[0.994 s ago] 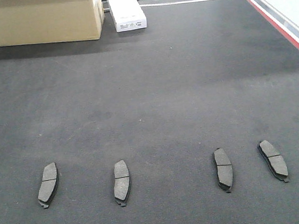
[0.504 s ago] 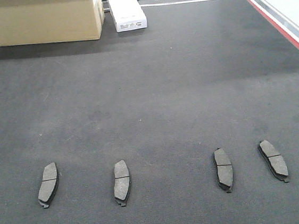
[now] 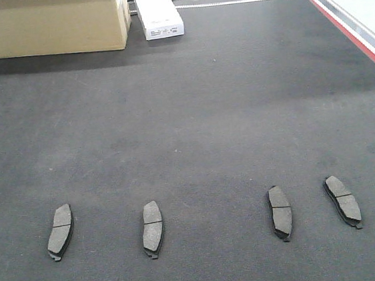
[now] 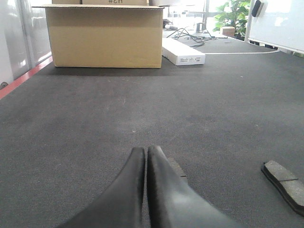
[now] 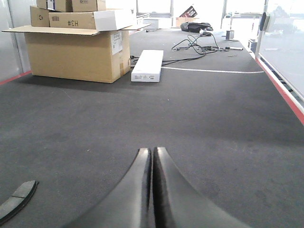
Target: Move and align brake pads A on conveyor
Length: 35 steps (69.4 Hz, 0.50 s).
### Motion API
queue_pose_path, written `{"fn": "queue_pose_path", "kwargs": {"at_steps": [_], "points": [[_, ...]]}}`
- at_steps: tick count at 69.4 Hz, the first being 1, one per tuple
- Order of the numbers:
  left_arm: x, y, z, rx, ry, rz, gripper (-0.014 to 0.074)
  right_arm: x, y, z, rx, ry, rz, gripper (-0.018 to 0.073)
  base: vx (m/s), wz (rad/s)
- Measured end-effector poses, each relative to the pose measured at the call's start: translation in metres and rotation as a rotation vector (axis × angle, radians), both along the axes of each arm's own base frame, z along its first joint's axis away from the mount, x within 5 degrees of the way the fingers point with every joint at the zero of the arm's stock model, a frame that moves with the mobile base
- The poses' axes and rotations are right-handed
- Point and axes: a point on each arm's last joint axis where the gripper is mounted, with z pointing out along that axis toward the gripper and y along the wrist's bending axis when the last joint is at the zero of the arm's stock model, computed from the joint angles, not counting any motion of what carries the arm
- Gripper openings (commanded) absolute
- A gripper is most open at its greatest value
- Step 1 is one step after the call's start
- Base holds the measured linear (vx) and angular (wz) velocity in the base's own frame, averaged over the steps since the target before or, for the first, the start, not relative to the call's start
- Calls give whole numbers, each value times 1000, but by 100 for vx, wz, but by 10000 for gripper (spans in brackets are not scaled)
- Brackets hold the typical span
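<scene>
Four pads lie flat in a row across the near part of the belt (image 3: 191, 113), each with its long axis running roughly away from the camera. From left to right: the far-left pad (image 3: 60, 232), the second pad (image 3: 152, 229), then a wider gap, the third pad (image 3: 280, 212) and the far-right pad (image 3: 343, 201), which sit closer together. The outer two lean slightly, the far-left one tilting its top rightward, the far-right one leftward. None touch.

The left hand (image 4: 146, 154) is held well above the belt with its two fingers pressed together, holding nothing; a pad edge peeks out just behind its tip. The right hand (image 5: 152, 153) is likewise pinched closed and empty, well apart from any pad.

Beyond the bare middle of the belt stand a cardboard box (image 3: 54, 23) at far left and a white box (image 3: 156, 9) just beside it. A red strip (image 3: 346, 26) runs along the right edge.
</scene>
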Motion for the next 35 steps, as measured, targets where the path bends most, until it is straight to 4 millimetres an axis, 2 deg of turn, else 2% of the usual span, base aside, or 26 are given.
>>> {"fn": "queue_pose_path", "kwargs": {"at_steps": [27,35], "points": [[0,0,0,1,0,0,-6,0,0,-1,0,-1,-3,-10,0,0],[0,0,0,1,0,0,-6,-1,-4,-9,-10,-19,-76,-10,0,0]]}}
